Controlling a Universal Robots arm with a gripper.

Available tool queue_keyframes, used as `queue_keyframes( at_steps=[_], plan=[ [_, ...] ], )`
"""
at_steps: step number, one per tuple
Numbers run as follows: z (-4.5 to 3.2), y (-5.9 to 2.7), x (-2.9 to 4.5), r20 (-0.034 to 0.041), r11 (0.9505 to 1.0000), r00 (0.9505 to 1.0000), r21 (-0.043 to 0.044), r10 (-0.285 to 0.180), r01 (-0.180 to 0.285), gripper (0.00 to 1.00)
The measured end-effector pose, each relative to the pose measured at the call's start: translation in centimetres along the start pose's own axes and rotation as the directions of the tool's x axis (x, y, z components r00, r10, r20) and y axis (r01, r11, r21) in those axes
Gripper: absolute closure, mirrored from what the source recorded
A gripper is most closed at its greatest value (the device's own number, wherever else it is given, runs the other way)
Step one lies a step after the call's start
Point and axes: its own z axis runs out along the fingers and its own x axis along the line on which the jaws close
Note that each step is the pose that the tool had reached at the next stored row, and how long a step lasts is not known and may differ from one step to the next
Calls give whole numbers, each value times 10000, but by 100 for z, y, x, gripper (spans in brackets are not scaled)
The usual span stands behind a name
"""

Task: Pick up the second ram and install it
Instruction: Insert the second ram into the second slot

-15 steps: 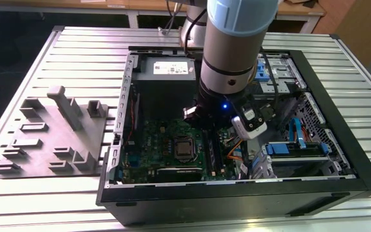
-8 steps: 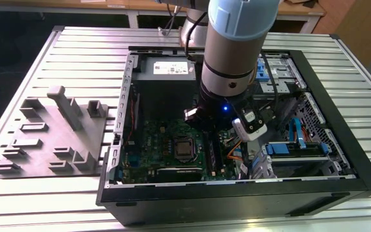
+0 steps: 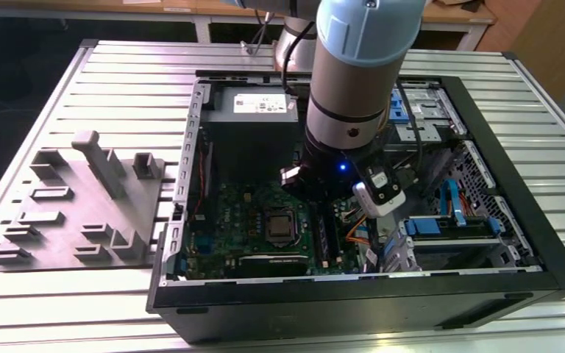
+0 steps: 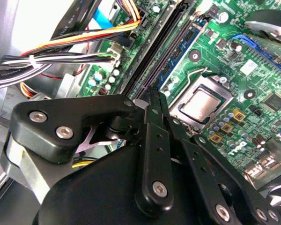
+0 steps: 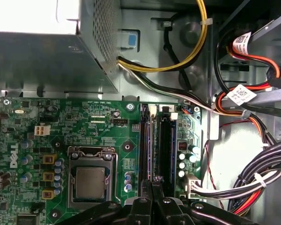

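My gripper (image 5: pixel 154 182) (image 4: pixel 154 97) is down inside the open computer case (image 3: pixel 361 294), right over the black memory slots (image 5: pixel 167 145) on the green board (image 5: pixel 84 117). Its two fingers stand close together, shut on a thin dark stick seen edge-on. That stick is the second ram (image 5: pixel 150 145), and it runs from the fingertips along the slot nearest the processor socket (image 5: pixel 90 180). I cannot tell whether it sits fully in the slot. In the exterior view the arm's wrist (image 3: pixel 346 132) hides the fingers and part of the slots.
The grey power supply (image 5: pixel 37 56) (image 3: pixel 253 107) sits beyond the slots. Bundled cables (image 5: pixel 253 178) hang close beside them, towards the drive bays (image 3: pixel 449 228). A grey parts fixture (image 3: pixel 76 206) lies on the slatted table at the exterior view's left.
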Motion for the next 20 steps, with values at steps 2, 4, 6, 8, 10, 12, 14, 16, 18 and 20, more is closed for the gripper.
queue_keyframes(
  at_steps=[2, 4, 6, 8, 10, 12, 14, 16, 18, 20],
  plan=[
    [2, -4, 0, 0, 10000, 10000, 0, 0, 0, 89],
    [3, -5, 0, -1, 10000, 10000, 2, 0, 0, 89],
    [8, -6, 0, 0, 10000, 10000, 1, 0, 0, 89],
    [17, -8, 1, -1, 10000, 10000, 1, 0, 0, 89],
    [19, -8, 1, -2, 10000, 10000, 4, 0, 0, 89],
    [26, -8, 1, -1, 10000, 10000, 2, 0, 0, 89],
    [28, -9, 1, -2, 10000, 10000, 4, 0, 0, 89],
    [29, -8, 1, -1, 10000, 10000, 3, 0, 0, 89],
    [32, -11, 2, 0, 10000, 10000, -1, 0, 0, 89],
    [32, -12, 2, 0, 10000, 10000, 0, 0, 0, 89]
  ],
)
